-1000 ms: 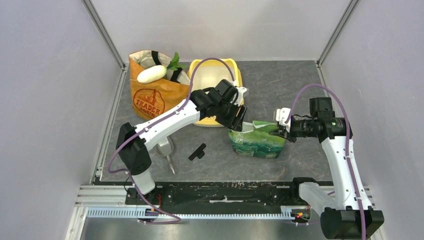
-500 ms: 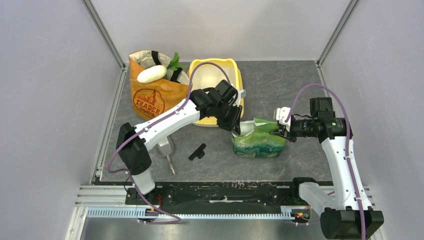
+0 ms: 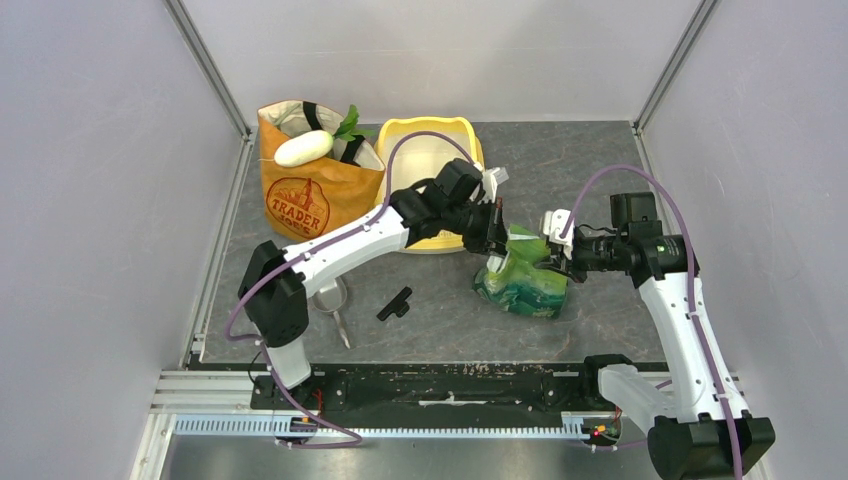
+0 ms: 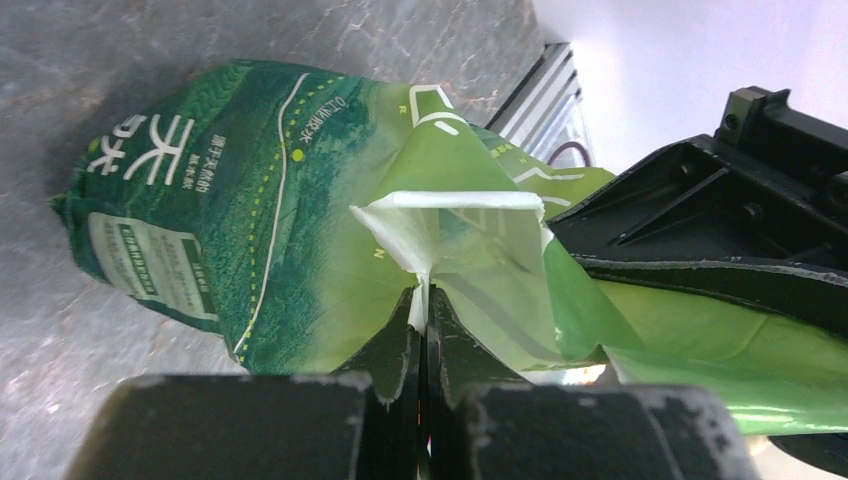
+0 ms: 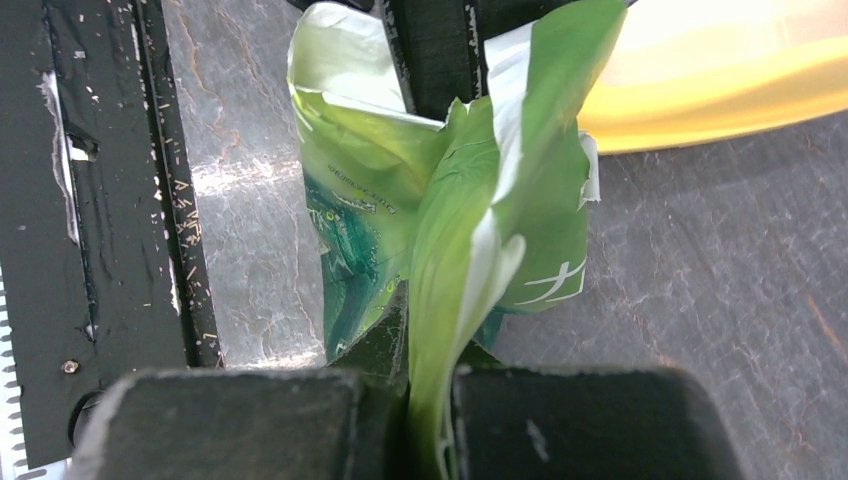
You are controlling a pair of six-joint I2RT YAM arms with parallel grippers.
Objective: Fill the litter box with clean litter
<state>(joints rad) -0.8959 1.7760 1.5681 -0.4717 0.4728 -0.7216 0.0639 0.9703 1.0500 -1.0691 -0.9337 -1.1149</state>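
The green foil bag (image 3: 520,282) stands on the table right of centre, its top edge pinched from both sides. My left gripper (image 3: 497,238) is shut on the bag's top left flap; in the left wrist view its jaws (image 4: 425,310) clamp the pale inner edge of the bag (image 4: 250,200). My right gripper (image 3: 548,250) is shut on the top right flap; in the right wrist view it (image 5: 430,330) clamps the bag (image 5: 450,220). The yellow litter box (image 3: 412,135) lies behind the left arm, also in the right wrist view (image 5: 720,80). No litter shows.
An orange paper grocery bag (image 3: 310,195) with a white vegetable stands at the back left beside the litter box. A clear scoop (image 3: 333,300) and a small black clip (image 3: 396,302) lie on the table near the left arm's base.
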